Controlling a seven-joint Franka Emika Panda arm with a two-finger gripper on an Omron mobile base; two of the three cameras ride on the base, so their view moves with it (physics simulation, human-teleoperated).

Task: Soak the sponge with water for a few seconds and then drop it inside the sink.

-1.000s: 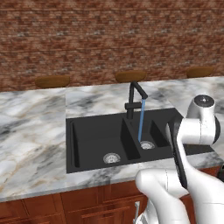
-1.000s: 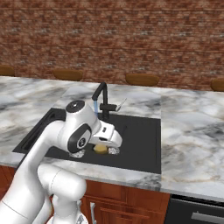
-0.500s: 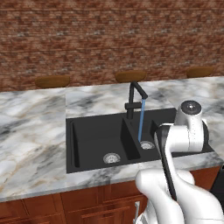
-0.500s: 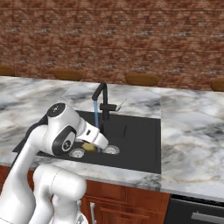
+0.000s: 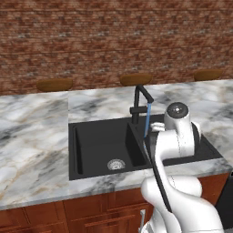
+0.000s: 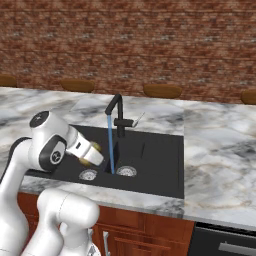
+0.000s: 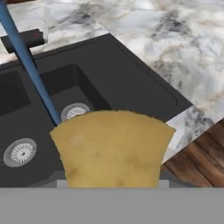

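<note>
1. The gripper (image 6: 94, 159) is pinched on the yellow sponge (image 7: 113, 148), which hangs above the black double-basin sink (image 6: 160, 170), just left of the water (image 6: 110, 145) in the right base view
2. The thin blue stream falls straight from the black faucet (image 6: 118, 112) to the round silver drain (image 6: 126, 171) of the narrower basin
3. In the hand view the sponge sits close beside the stream; whether they touch I cannot tell
4. Marble counter (image 5: 34, 136) surrounds the sink, backed by a brick wall (image 5: 113, 41)
</note>
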